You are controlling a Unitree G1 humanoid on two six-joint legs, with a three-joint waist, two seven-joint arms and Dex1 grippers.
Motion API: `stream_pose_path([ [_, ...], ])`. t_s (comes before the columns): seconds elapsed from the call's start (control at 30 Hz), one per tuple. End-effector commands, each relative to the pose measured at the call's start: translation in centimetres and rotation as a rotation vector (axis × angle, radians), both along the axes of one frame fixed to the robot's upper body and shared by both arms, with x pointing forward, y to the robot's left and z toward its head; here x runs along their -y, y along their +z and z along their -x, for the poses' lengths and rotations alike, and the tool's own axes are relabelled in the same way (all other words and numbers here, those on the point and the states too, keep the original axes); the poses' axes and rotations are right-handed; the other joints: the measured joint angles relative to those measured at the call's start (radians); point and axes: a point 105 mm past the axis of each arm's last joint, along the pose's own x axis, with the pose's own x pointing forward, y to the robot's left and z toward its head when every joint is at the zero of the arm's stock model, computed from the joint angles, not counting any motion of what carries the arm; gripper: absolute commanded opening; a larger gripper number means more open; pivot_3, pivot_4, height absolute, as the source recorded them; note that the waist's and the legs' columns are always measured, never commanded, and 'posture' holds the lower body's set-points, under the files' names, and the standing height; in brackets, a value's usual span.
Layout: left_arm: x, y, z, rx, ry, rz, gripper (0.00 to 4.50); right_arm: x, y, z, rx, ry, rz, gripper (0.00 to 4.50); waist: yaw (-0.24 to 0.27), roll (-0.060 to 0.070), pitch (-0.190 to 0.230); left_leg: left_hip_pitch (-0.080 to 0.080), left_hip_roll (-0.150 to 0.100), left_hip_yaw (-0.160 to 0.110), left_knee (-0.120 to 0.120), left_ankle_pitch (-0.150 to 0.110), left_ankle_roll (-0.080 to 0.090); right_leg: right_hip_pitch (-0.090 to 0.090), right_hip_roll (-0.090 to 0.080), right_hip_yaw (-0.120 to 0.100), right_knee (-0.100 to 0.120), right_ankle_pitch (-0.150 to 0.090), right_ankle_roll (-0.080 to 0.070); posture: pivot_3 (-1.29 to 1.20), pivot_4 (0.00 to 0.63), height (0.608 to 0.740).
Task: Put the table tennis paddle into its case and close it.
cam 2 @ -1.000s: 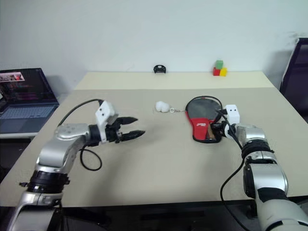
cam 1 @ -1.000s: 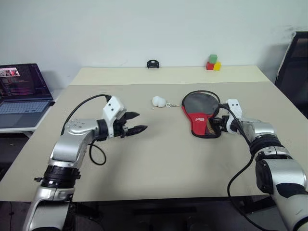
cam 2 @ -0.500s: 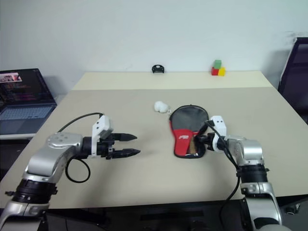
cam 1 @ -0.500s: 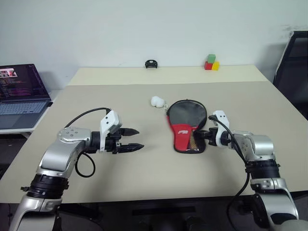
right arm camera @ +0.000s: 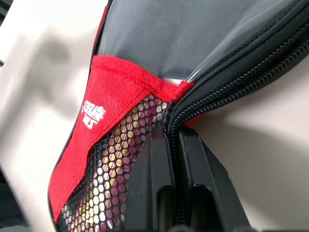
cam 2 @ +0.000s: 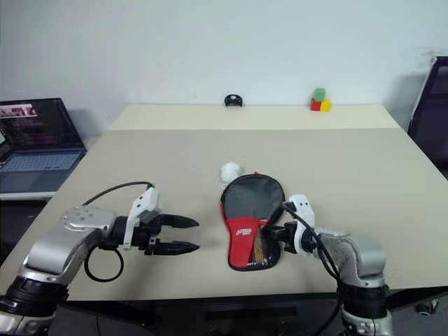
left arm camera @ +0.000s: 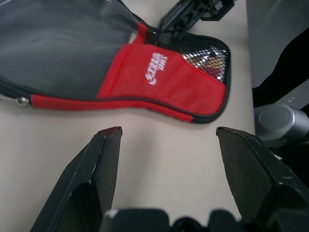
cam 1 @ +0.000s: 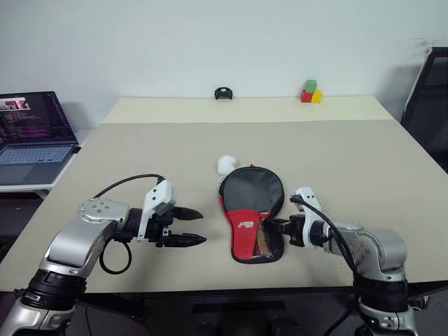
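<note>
Laptop (cam 1: 35,133) sits open at the far left, on a lower surface beside the counter (cam 1: 364,150). On my left I see the left gripper (cam 1: 187,227) hovering low over the near part of the counter, its 2 black fingers (left arm camera: 104,164) spread apart with nothing between them, pointing right toward the case (cam 1: 252,213). The case lies flat near the counter's near edge, about centre, black round end toward the far side, red panel and mesh pocket toward me. Through the mesh I make out something light and reddish, but I cannot tell whether it is the paddle. A small white object (cam 1: 225,164) touches the case's far left rim. The right gripper (cam 1: 278,225) reaches in from the right with its jaws pressed together on the case's zippered edge beside the mesh pocket. Along the far edge sit a small black object (cam 1: 223,93) and, further right, coloured blocks (cam 1: 310,92).
</note>
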Motion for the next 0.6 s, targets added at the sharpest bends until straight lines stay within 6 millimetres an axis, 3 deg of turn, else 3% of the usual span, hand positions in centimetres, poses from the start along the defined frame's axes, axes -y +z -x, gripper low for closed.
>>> stream_pose_path([
  [0.03,0.4,0.6,0.6,0.013,-0.045,-0.003,3.41,0.1,0.4,1.5,-0.004,-0.021,-0.018,0.02,0.002,0.000,0.000,0.000,0.000,0.000,0.000,0.000,0.000,0.000,0.000,0.000,0.000,0.000,0.000,0.00,0.150,0.740],
  [0.3,0.7,0.3,0.8,-0.002,-0.070,-0.007,3.41,0.6,-0.4,3.8,-0.015,-0.075,-0.039,0.02,0.008,0.000,0.000,0.000,0.000,-0.001,0.000,0.000,0.000,0.001,0.000,-0.001,-0.001,0.000,0.000,0.00,0.150,0.740],
  [0.6,0.7,0.3,0.6,0.002,-0.073,-0.015,3.41,0.6,-0.5,4.4,-0.030,-0.087,-0.055,0.02,0.011,0.000,0.000,0.000,0.000,-0.001,0.000,0.000,0.000,0.001,0.000,-0.001,-0.002,0.000,0.000,0.00,0.150,0.740],
])
